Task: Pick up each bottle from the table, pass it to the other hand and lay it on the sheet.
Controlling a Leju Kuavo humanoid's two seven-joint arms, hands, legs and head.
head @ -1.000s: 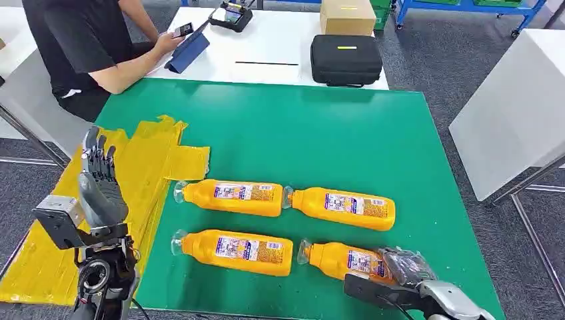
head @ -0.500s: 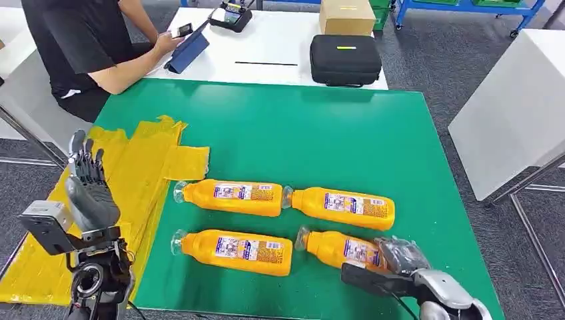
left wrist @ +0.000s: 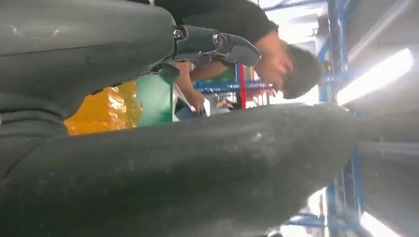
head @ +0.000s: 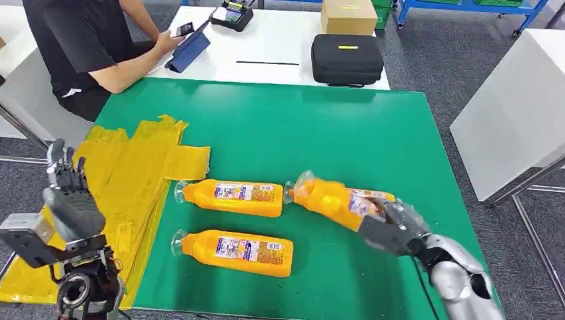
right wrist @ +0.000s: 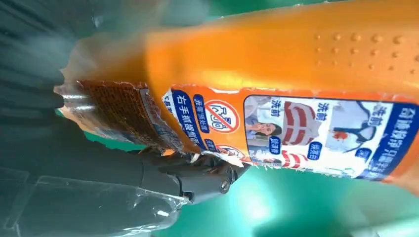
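The right hand [head: 386, 225] has its dark fingers clamped around the base of an orange plastic bottle [head: 331, 200], which is lifted off the green mat [head: 346, 133] and tilted, with its clear cap end higher. In the right wrist view this bottle [right wrist: 306, 74] shows a smooth glossy body with small raised dots and a printed label whose edge is torn and peeling.

Just behind the held bottle, another orange bottle [head: 380, 197] lies on the mat, mostly hidden. Two more bottles lie flat on the mat to the left of the held one: one [head: 230, 197] farther from the robot, one [head: 233, 251] nearer.

The crinkled yellow sheet [head: 133, 173] covers the mat's left edge. The left hand [head: 66, 200] stands upright over it, holding nothing, fingers straight and a little apart.
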